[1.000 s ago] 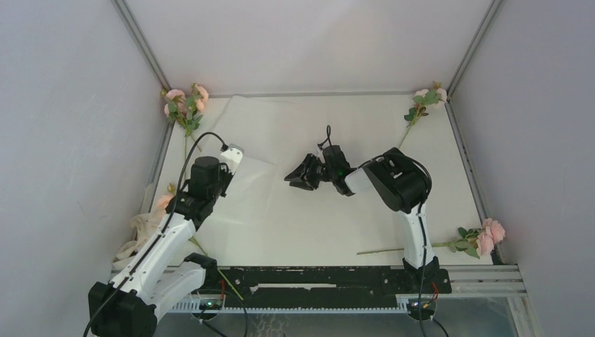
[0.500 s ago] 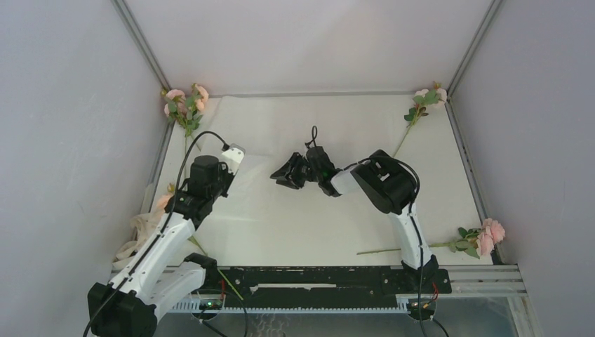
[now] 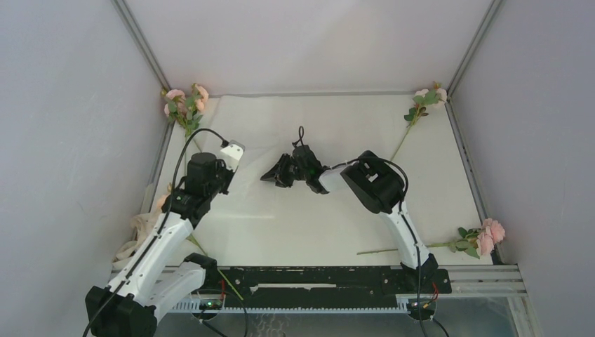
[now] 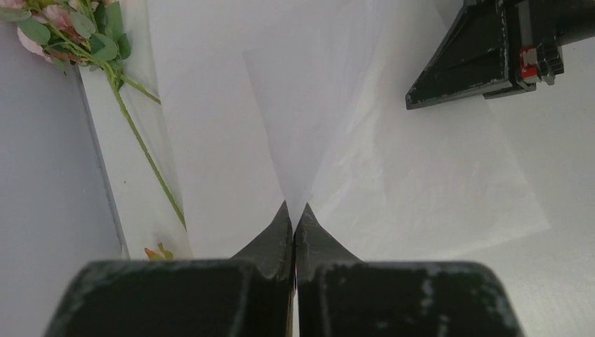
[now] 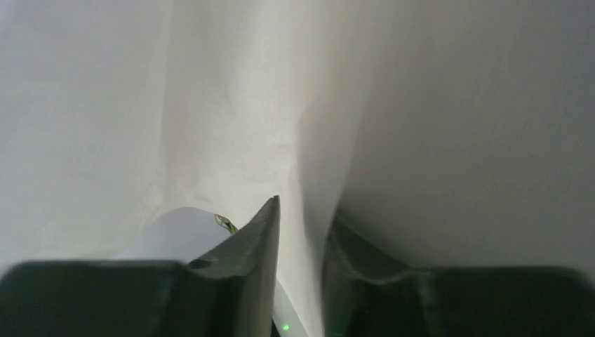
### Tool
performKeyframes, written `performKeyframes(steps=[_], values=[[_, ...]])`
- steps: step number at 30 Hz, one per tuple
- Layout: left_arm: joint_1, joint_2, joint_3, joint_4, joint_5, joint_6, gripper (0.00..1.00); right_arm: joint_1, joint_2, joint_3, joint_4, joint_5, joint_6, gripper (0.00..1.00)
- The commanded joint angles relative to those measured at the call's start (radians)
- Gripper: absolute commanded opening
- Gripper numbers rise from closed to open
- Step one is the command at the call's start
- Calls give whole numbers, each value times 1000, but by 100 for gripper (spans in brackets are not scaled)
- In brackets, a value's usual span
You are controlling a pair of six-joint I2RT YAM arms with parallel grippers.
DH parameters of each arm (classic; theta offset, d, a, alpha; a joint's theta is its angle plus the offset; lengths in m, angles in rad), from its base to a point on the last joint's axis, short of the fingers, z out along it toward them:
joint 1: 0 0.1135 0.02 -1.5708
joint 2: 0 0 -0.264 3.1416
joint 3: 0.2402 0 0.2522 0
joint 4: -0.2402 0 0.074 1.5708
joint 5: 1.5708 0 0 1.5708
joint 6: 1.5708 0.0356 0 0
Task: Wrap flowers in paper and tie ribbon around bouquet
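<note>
We hold the left gripper (image 4: 293, 210) pressed together on a pinched-up peak of the paper (image 4: 421, 182), at the sheet's left side. The right gripper (image 5: 303, 214) sits over the sheet's middle with its jaws apart. A raised fold stands in the gap and runs straight ahead of the fingers, and we judge it not yet clamped. The rest of the sheet is lifted in folds between the two grippers. The flowers (image 3: 186, 107) lie scattered at the corners, well apart from both, and the ribbon (image 3: 140, 232) is heaped at the near left.

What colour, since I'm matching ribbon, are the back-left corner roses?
Pale pink roses; top external view shows them best.
</note>
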Motion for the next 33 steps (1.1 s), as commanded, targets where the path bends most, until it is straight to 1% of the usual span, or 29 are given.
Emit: performKeyframes(steps=[1,2,4,8,12,17,21,24,26,27,29,30,33], values=[[5,-22,56,6,20,-24,0,0,3,28,-38,-6,-21,19],[4,-22,58,3,22,-24,0,-6,-6,27,-50,-3,-38,11],[4,-24,71,-5,21,-21,0,-22,-33,10,-50,0,-65,0],[10,-12,144,-34,22,-9,0,-78,-124,-84,-6,7,-91,0],[11,24,203,-43,62,-20,0,-147,-247,-235,52,22,-122,0],[11,72,269,-47,155,-54,0,-259,-412,-485,152,15,-132,0],[11,111,317,-41,254,-84,0,-349,-585,-699,139,22,-185,0],[11,149,351,-20,317,-127,0,-389,-754,-806,53,42,-251,0],[13,174,370,0,326,-178,0,-399,-872,-859,-40,74,-294,0],[19,181,372,9,321,-207,0,-396,-944,-881,-107,114,-320,0],[55,202,360,32,333,-277,0,-374,-1093,-921,-246,205,-357,0],[81,214,348,42,340,-306,0,-348,-1174,-940,-342,260,-368,0],[164,273,302,78,312,-332,0,-264,-1395,-987,-555,395,-384,0]])
